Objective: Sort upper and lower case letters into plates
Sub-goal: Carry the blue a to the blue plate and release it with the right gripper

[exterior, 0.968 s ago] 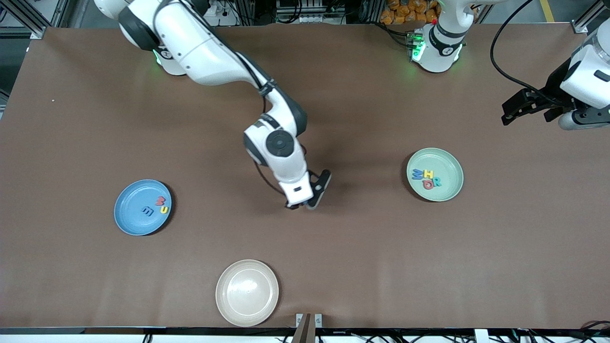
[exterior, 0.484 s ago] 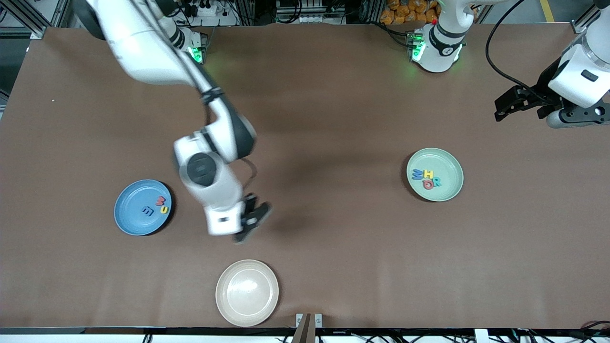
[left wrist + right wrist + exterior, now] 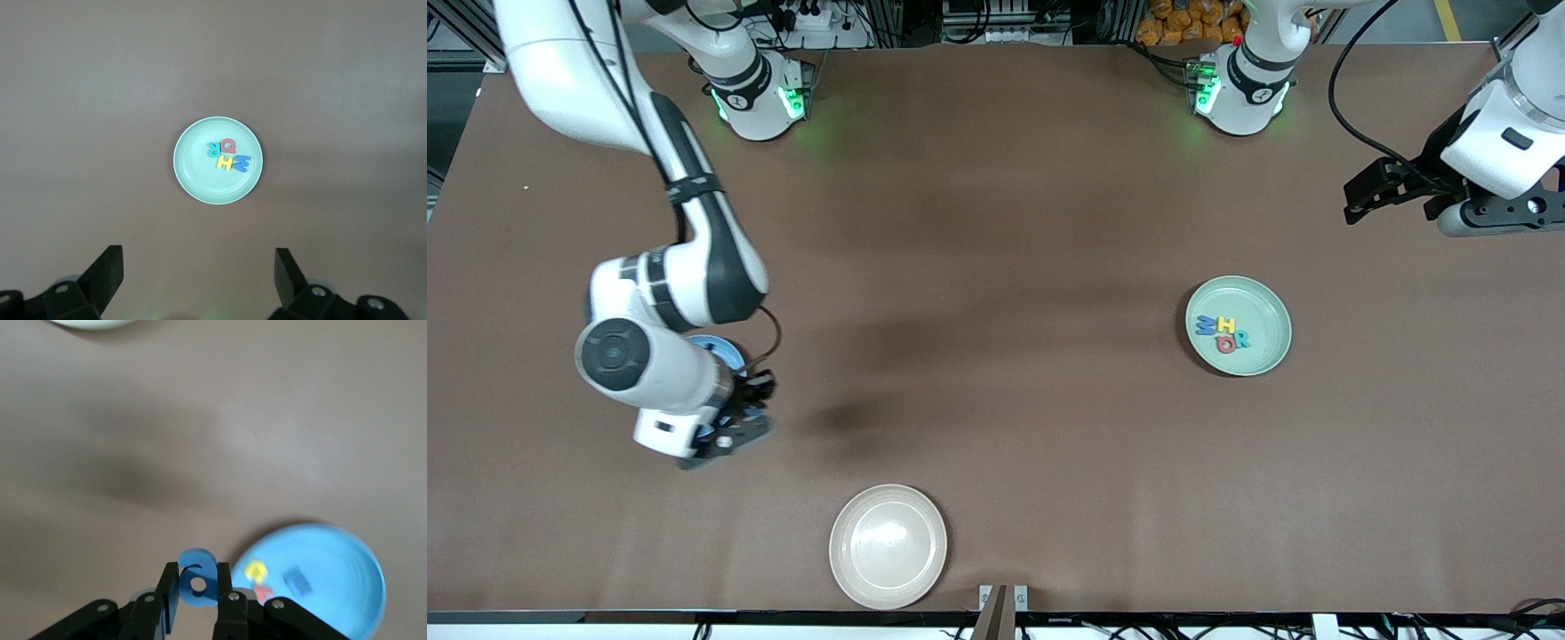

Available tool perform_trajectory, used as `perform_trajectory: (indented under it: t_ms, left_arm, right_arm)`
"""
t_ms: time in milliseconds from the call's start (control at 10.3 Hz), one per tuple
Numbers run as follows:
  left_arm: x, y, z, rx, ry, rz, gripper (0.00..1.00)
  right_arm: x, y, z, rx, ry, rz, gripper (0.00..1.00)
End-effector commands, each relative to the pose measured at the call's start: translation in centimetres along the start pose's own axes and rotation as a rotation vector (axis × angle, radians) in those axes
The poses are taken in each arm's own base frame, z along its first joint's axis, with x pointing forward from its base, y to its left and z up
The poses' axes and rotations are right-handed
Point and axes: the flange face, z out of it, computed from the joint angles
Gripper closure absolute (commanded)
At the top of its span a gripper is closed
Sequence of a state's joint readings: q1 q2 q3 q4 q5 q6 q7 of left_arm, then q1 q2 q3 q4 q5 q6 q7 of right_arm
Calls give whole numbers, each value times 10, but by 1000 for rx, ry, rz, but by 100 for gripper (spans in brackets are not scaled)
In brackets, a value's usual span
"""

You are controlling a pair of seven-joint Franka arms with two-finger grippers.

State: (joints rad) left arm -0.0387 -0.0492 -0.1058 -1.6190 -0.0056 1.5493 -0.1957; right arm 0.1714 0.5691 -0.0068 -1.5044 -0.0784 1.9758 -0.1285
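Note:
My right gripper (image 3: 198,588) is shut on a blue foam lowercase "a" (image 3: 198,580), held upright between its fingers. It hangs over the rim of the sky blue plate (image 3: 340,587), which holds a yellow letter (image 3: 255,571), a red letter (image 3: 264,593) and a blue letter (image 3: 297,581). In the front view the right arm hides most of that plate (image 3: 717,345). The mint green plate (image 3: 1264,357) holds blue, yellow, red and teal letters (image 3: 1224,333). My left gripper (image 3: 1359,203) waits, open and empty, high over the table toward the left arm's end; its wrist view looks down on the mint plate (image 3: 197,177).
A beige plate (image 3: 887,546) with nothing in it lies near the table's front edge, nearer to the front camera than the other two plates. A small bracket (image 3: 1002,597) sits at that edge.
The right arm has swung from the middle of the table to the sky blue plate with the blue letter in its grip. The left arm has shifted slightly.

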Motion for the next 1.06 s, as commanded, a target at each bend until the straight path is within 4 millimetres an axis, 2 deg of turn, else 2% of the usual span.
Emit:
perform_trajectory:
  t_ms: [0,97,194,290,387,484,581,871,968]
  left_arm:
    - [-5,-3,-6,9,-2,16,0]
    - [-5,-4,-5,9,-4,14,0]
    - [-5,-4,-5,10,-5,11,0]
    - [-4,-2,-3,10,-7,8,0]
    - [-4,-1,-3,10,-8,9,0]
    - [-4,-1,-3,10,-9,9,0]
    - [-4,-1,-3,10,-9,13,0]
    - [-5,2,-4,10,-5,20,0]
    - [-5,2,-4,8,-6,22,0]
  right_arm:
    - [-42,39,26,-21,-75,184,100]
    - [-55,64,42,-21,-99,223,100]
    - [-62,73,52,-17,-118,239,100]
    - [-67,79,61,-20,-127,252,93]
    - [-71,89,72,-28,-123,265,75]
    - [-76,95,84,-32,-114,265,18]
    - [-78,97,87,-34,-111,265,0]
    - [-81,99,75,-17,-122,283,0]
    - [-83,99,62,-2,-108,290,0]
